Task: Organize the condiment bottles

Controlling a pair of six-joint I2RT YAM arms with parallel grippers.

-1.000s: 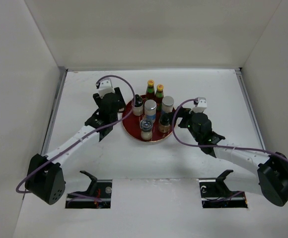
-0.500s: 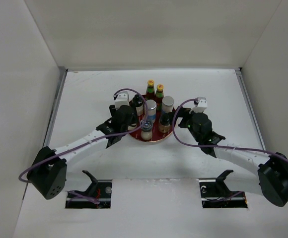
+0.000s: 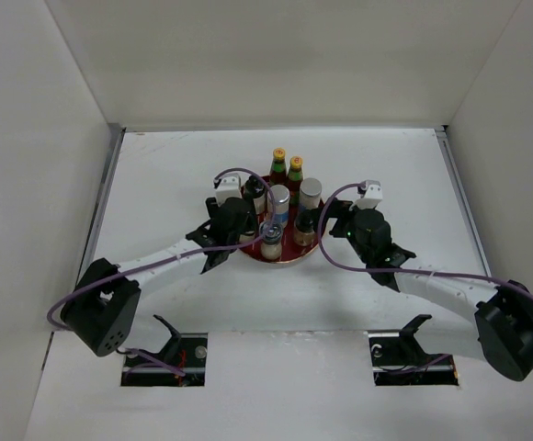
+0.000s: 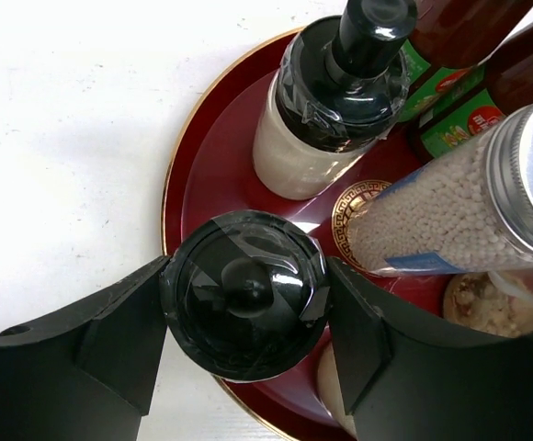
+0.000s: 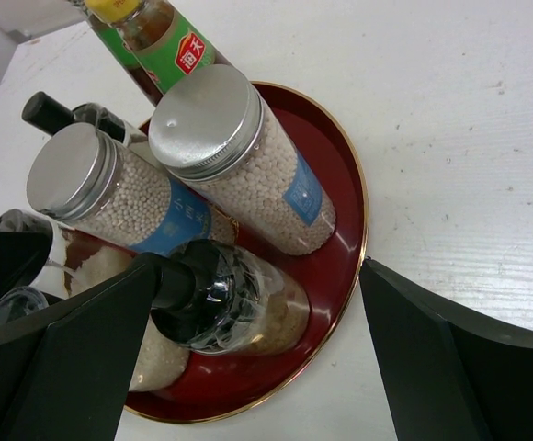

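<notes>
1. Pinching the left shaker point(image 4: 246, 292) by its cap with the left gripper point(image 4: 246, 322), both fingers touching it, lower centre of the left wrist frame.
2. Holding the right gripper beside the right shaker point(image 5: 230, 299), spread wide, gripping nothing.
3. Probably mid-placement; calls next for release and backing away, clear of close neighbours.
4. Eight condiment bottles point(image 3: 278, 204) upright on the red tray point(image 5: 340, 266), centre of the top frame; held shaker pale-bodied, with a glossy black cap under clear film.

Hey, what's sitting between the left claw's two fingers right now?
A dark-capped shaker: the left wrist view shows its black cap filling the gap, both fingers of the left claw against it.
</notes>
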